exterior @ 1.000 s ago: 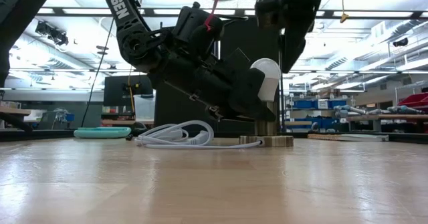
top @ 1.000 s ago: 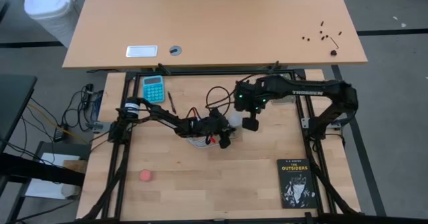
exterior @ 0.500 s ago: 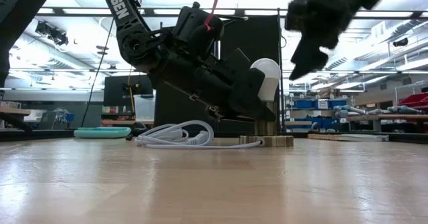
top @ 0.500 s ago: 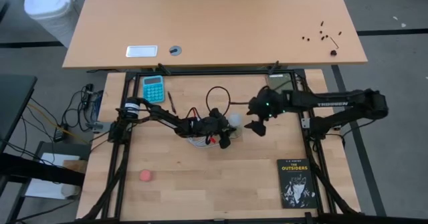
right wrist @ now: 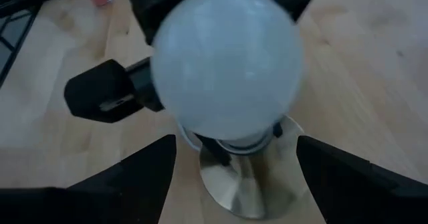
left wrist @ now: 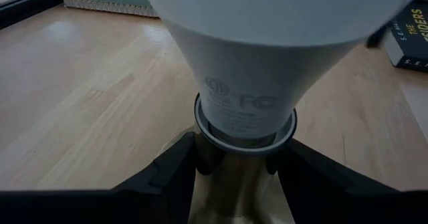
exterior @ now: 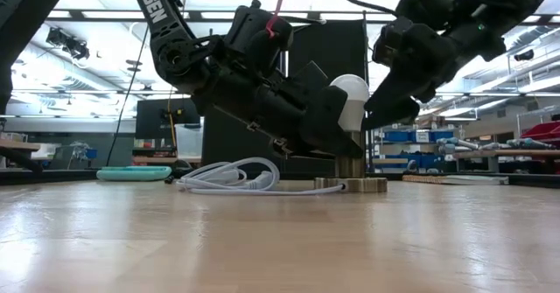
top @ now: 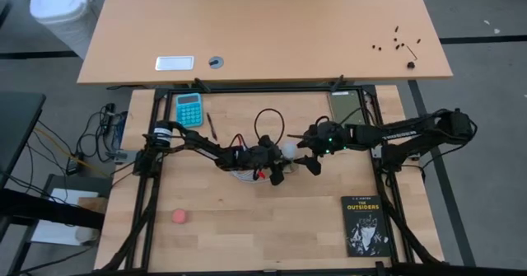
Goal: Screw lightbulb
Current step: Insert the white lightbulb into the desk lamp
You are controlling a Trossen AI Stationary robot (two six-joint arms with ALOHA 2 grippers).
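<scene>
Two grippers are meeting at the lightbulb (top: 288, 150), which is standing upright near the middle of the table (top: 239, 226), its neck seated in a round metallic socket (exterior: 350, 184) that is resting on the wood. The left gripper (top: 276, 167) is reaching in low from the left side and its dark fingers (left wrist: 175, 165) are sitting on either side of the socket stem just under the bulb's neck; whether they are pressing on it or merely bracketing it cannot be told. The right gripper (top: 310, 159) is coming in from the right, just beside the bulb's globe, with its fingers (right wrist: 134, 177) spread wide apart and flanking the bulb without touching it. A white cord (exterior: 232, 177) is lying coiled on the table beside the socket, under the left arm. Farther off, a blue calculator (top: 188, 108) is lying near the table's back edge, a small pink ball (top: 179, 217) is sitting near the front left, and a dark book (top: 365, 225) is lying at the front right
</scene>
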